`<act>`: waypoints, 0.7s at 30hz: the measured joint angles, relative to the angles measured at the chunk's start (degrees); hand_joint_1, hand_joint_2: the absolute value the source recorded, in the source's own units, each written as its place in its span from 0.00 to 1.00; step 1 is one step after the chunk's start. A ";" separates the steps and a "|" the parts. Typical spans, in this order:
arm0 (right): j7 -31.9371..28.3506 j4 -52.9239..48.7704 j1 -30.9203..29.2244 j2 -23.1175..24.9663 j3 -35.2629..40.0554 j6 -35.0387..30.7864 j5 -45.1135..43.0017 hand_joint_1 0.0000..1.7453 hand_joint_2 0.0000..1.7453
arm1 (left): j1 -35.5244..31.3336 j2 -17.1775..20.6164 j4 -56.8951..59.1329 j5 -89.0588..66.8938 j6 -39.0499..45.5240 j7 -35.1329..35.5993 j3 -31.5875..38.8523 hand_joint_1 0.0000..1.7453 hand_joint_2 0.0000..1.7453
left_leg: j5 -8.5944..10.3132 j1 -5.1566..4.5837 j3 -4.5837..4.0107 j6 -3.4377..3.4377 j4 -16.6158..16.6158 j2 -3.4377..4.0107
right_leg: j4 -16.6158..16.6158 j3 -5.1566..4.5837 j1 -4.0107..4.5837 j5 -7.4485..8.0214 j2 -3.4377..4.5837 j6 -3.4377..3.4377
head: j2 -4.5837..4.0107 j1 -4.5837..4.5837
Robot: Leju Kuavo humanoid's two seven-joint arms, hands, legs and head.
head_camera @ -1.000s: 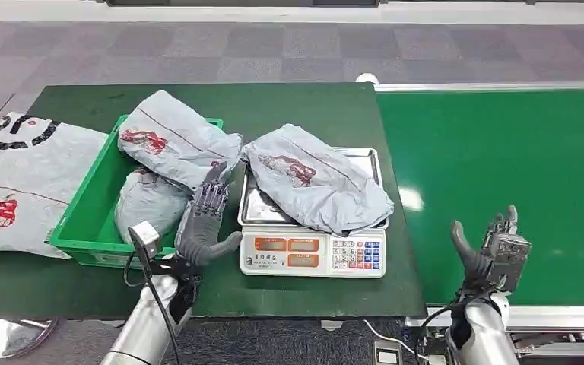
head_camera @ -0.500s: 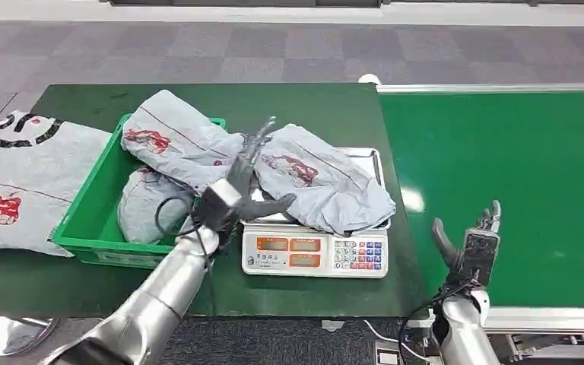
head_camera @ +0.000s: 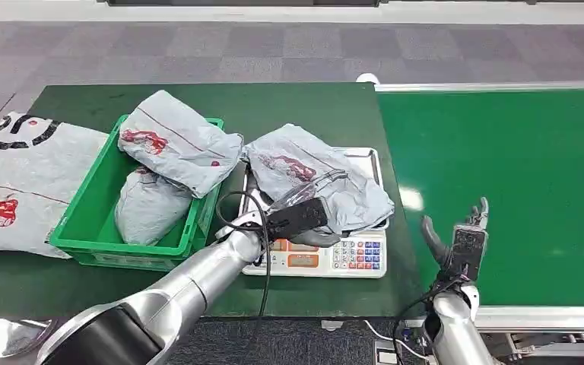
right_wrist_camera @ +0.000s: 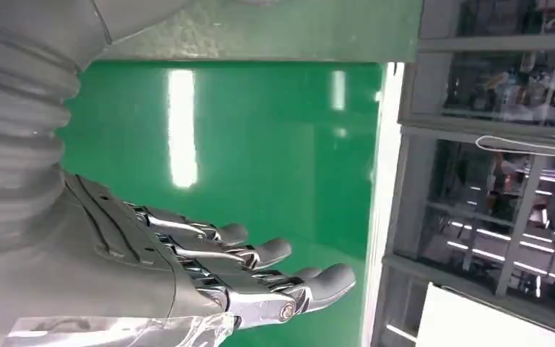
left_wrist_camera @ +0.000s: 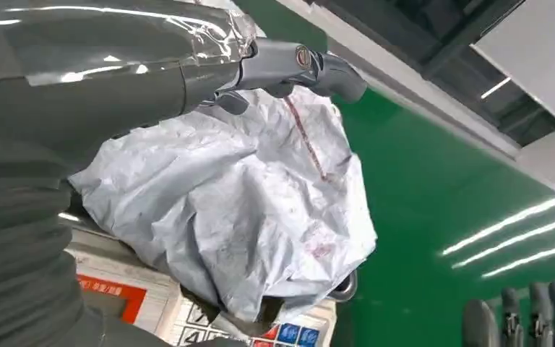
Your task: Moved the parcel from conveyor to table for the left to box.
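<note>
Head view: my left hand is stretched out over the scale, lying on the near edge of the grey parcel that sits on the scale's pan. Whether the fingers have actually closed on the film I can't tell from here (the wrist camera block hides most of them). Just to the hand's left is the green bin w/ two more grey bags in it, and beyond that a flat printed bag on the dark green table. My right hand hovers over the conveyor belt, upright, fingers spread, holding nothing.

Left wrist view: the parcel lies right under my palm, crumpled poly mailer, soft, prob. light, contents shift inside. One finger reaches across its far side. Film looks slick, so I'd bunch a fold near the middle rather than pinch a corner. The scale's keypad sits under the bag's edge, so dragging could snag.

Right wrist view: the right hand's fingers are extended and apart above glossy green belt; glazed partitions and shelving stand beyond the belt's edge.
</note>
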 measured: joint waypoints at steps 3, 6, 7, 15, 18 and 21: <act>0.00 0.15 -0.01 0.00 0.37 -0.02 0.00 0.00 1.00 | -0.16 -0.02 0.68 0.00 0.00 0.00 -0.55 0.00 1.00 | 0.00 -0.01 0.00 0.00 0.00 0.00 | 0.00 0.00 -0.01 0.00 0.00 0.00 | 0.00 0.00; 0.00 0.15 -0.01 0.00 0.48 0.00 0.00 0.00 1.00 | -0.21 -0.02 0.89 0.00 0.00 0.00 -0.78 0.00 1.00 | 0.00 -0.01 0.00 0.00 0.00 0.00 | 0.00 0.01 -0.01 0.00 0.00 0.00 | 0.00 0.00; 0.00 0.15 -0.01 0.00 0.48 0.00 0.00 0.00 1.00 | -0.21 -0.02 0.89 0.00 0.00 0.00 -0.78 0.00 1.00 | 0.00 -0.01 0.00 0.00 0.00 0.00 | 0.00 0.01 -0.01 0.00 0.00 0.00 | 0.00 0.00; 0.00 0.46 -0.04 0.02 0.81 -0.26 -0.22 0.00 1.00 | -0.67 -0.11 1.77 0.26 -0.11 0.89 -1.00 0.00 1.00 | 0.00 -0.02 0.00 0.00 0.00 0.00 | 0.00 0.01 -0.01 0.00 -0.01 0.00 | 0.00 0.00; 0.00 0.46 0.05 0.02 0.81 -1.09 -0.92 0.00 1.00 | -0.78 -0.13 1.94 1.03 -0.76 6.54 -2.84 0.00 1.00 | 0.00 -0.01 0.00 0.00 0.00 -0.01 | 0.00 0.00 -0.01 0.00 -0.01 0.00 | 0.00 0.00; 0.00 0.46 0.24 0.02 0.81 -1.68 -1.03 0.00 1.00 | -0.90 -0.13 2.36 1.01 -2.77 15.48 -5.87 0.00 1.00 | 0.00 -0.02 0.00 0.00 0.00 0.00 | 0.00 0.00 -0.02 0.00 0.00 0.00 | 0.00 0.00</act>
